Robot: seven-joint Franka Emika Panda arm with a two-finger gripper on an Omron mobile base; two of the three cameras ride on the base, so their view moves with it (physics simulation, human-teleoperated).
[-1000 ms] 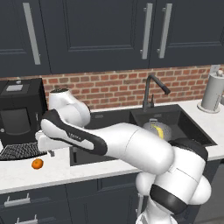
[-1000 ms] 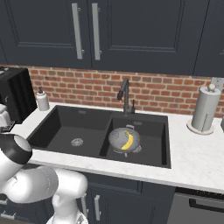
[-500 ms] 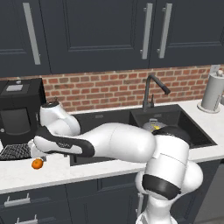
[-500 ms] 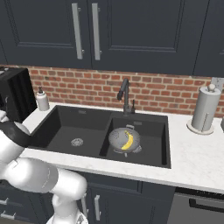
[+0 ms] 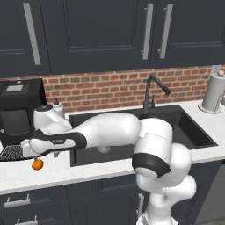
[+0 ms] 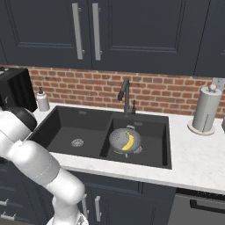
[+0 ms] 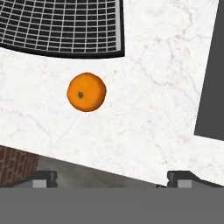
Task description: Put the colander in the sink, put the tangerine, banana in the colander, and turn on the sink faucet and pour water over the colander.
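The tangerine lies on the white counter left of the sink. My gripper hovers just above it, open, with the fruit up and left of the gap between its fingertips in the hand view. The silvery colander sits in the smaller right basin of the black sink, and the yellow banana lies inside it. The dark gooseneck faucet stands behind the basins, with no water running.
A black wire grid lies on the counter right behind the tangerine. A black coffee machine and a white soap bottle stand at the back left. A paper towel roll stands on the right counter.
The arm has swung further left and lower, bringing the open hand over the tangerine. The fruit, colander and banana have not moved.
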